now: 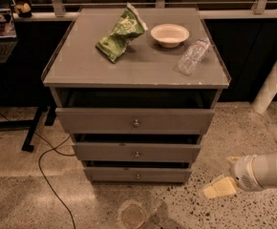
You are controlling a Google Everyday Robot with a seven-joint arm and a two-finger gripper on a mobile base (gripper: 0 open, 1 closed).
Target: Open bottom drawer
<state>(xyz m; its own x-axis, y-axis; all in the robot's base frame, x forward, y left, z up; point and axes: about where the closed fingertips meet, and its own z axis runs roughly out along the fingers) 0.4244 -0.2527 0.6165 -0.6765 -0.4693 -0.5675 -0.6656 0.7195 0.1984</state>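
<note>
Gripper [218, 188] right of bottom drawer [137, 175] (lowest of three), seemingly apart.

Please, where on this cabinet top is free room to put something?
Bare: the front strip of the cabinet top and its left side beside the green chip bag. Crowded: back right, with white bowl and plastic bottle. The gripper hangs low, right of the bottom drawer.

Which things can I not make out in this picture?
- Camera view: inside of the bottom drawer, hidden by its front and shadow.
- Arm behind the gripper, which hangs low to the right of that drawer: cut off by the right edge.
- Label on the green bag: too small.
</note>
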